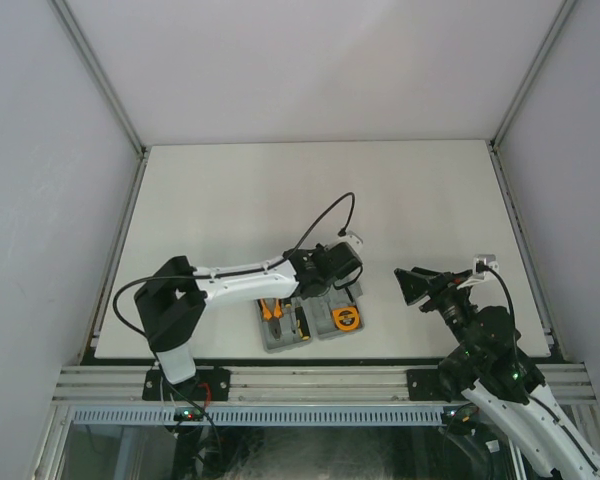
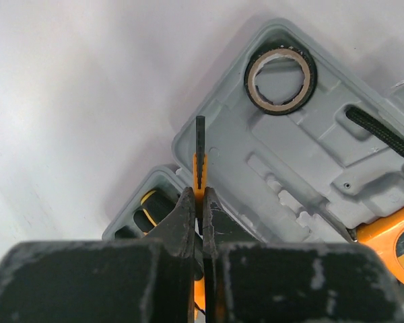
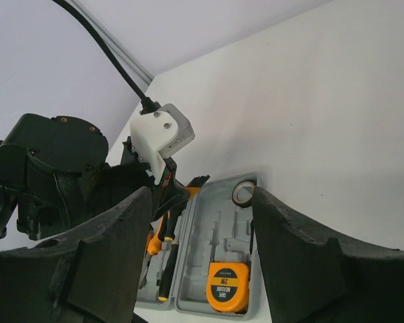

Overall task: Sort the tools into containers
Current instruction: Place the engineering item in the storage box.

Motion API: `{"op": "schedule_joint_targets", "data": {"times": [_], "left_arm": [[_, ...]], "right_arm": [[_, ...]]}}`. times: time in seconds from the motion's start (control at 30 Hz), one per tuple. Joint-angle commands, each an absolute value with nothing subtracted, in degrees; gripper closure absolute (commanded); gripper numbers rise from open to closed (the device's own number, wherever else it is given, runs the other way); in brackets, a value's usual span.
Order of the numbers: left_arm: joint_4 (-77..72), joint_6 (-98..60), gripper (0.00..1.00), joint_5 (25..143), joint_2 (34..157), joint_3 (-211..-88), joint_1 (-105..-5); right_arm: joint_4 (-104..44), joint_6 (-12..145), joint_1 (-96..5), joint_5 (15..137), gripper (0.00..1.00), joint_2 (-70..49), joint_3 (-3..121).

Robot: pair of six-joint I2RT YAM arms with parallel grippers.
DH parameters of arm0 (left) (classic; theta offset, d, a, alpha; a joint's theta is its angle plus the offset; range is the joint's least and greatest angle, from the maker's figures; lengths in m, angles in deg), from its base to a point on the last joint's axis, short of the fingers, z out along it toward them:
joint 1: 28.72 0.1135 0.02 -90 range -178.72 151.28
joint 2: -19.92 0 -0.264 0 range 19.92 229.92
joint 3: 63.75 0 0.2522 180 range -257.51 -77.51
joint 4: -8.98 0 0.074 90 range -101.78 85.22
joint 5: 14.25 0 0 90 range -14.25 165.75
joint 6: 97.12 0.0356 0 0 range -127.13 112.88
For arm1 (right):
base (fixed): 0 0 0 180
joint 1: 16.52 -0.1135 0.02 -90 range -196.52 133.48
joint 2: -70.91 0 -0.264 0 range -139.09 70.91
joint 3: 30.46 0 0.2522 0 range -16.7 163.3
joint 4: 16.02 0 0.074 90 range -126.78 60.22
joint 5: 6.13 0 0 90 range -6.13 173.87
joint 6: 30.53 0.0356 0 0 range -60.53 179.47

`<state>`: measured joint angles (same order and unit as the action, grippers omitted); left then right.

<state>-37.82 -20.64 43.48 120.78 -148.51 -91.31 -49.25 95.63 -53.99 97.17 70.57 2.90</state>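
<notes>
The left gripper (image 2: 198, 196) clamps the black-orange bit set (image 2: 200, 145) above the case (image 2: 310, 158); the right gripper (image 3: 202, 195) gapes empty.

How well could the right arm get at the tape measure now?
Probably yes: the right gripper is open and empty, the tape measure lies uncovered, with the left gripper off to its side.

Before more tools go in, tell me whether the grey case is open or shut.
Open: the grey case lies spread flat, its recesses and tape measure showing.
</notes>
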Motion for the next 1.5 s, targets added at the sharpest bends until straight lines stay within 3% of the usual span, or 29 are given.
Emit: {"op": "schedule_joint_targets", "data": {"times": [0.0, 0.83, 1.1, 1.33, 1.47], "left_arm": [[-33.5, -15.0, 0.99, 41.5, 121.1, -149.8, -92.1], [-25.4, -4.1, 0.97, 39.3, 124.7, -143.2, -92.3], [-24.4, -3.6, 0.91, 39.7, 125.7, -143.1, -92.3], [-24.4, -4.0, 0.74, 39.2, 125.7, -142.6, -92.3], [-24.6, -4.8, 0.70, 40.1, 124.5, -142.1, -92.3]], "right_arm": [[-48.5, 94.5, -53.7, 97.9, 0.39, 74.5, 4.5], [-49.6, 95.8, -53.7, 96.6, 0.38, 74.6, 4.5], [-50.1, 96.4, -53.7, 96.3, 0.38, 74.6, 4.4], [-50.3, 96.9, -53.7, 96.0, 0.38, 74.5, 4.5], [-50.6, 97.2, -53.7, 95.8, 0.38, 74.6, 4.5]]}}
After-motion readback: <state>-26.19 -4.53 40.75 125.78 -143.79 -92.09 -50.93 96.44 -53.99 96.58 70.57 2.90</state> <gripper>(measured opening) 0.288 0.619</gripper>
